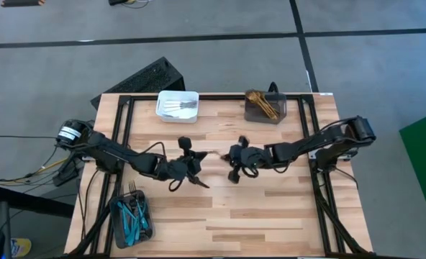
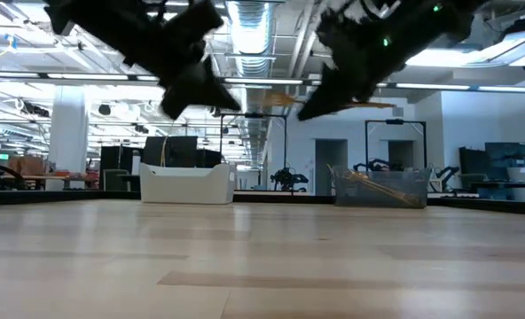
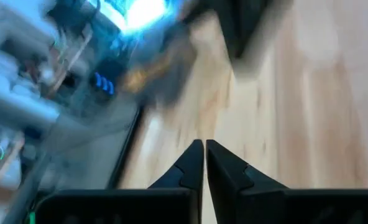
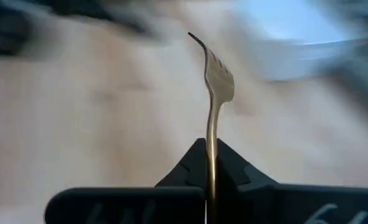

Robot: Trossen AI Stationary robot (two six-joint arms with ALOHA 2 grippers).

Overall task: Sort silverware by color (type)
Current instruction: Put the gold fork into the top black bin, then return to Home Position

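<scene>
Mid-table, both arms meet above the bare wood, well clear of the bins. The right gripper (image 4: 210,163) is clamped on a gold fork (image 4: 216,93), held by the handle. Its long axis runs straight out from the fingertips, tines at the far end, slightly bent at the neck. The left gripper (image 3: 204,163) has its fingers pressed together with nothing between them, and sits just beside the right one, tips facing it.

Far edge: white bin (image 1: 178,106) with silver pieces in it, and a dark bin (image 1: 265,106) with gold silverware (image 1: 258,102). Near left corner: another dark bin (image 1: 130,219) holding blue-handled silverware (image 1: 132,214), with at least one fork, though the rest is hard to sort out. A black slotted block (image 1: 142,78) sits off the table's far left corner.
</scene>
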